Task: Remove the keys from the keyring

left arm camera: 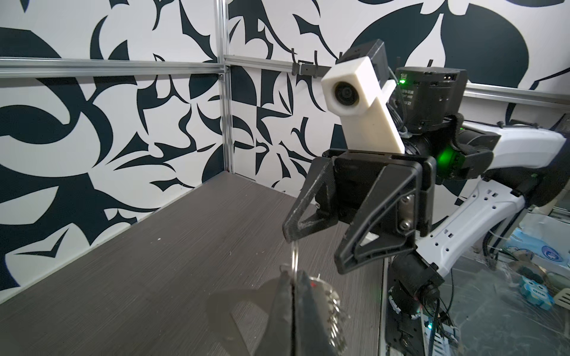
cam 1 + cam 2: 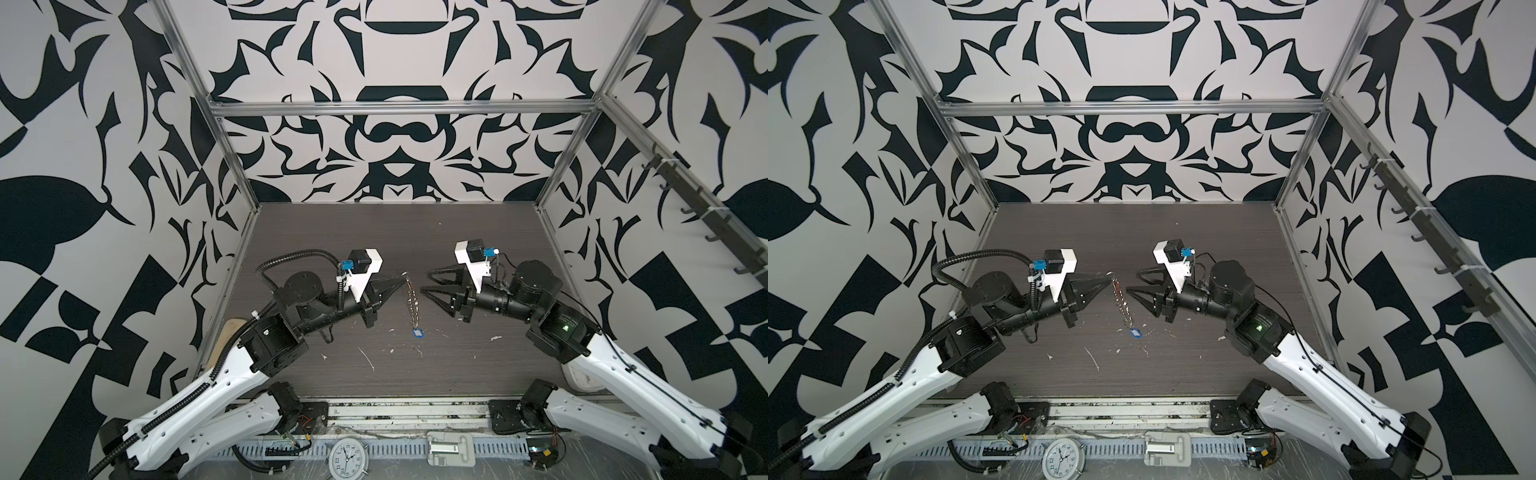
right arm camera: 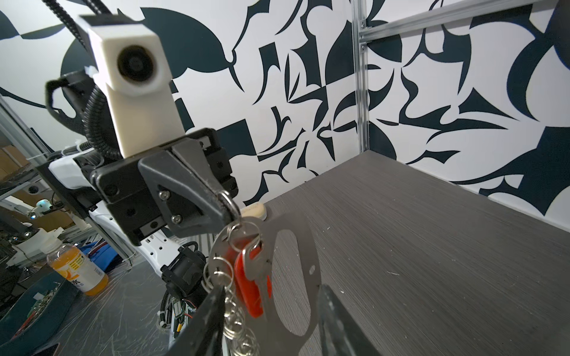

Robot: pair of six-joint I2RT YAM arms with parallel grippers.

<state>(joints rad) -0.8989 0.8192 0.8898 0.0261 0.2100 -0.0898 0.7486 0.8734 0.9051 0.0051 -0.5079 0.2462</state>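
Right hand (image 3: 271, 287) stands half-open beside the keyring (image 3: 277, 222) pinched by left hand (image 3: 226, 212); blue tag (image 2: 417, 332) label illegible.

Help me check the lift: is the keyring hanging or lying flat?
Hanging: the keyring dangles upright from a small ring that the shut left gripper pinches; both top views show it edge-on.

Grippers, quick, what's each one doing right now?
Left gripper: shut on the keyring, which hangs from it.
Right gripper: open, holding nothing.
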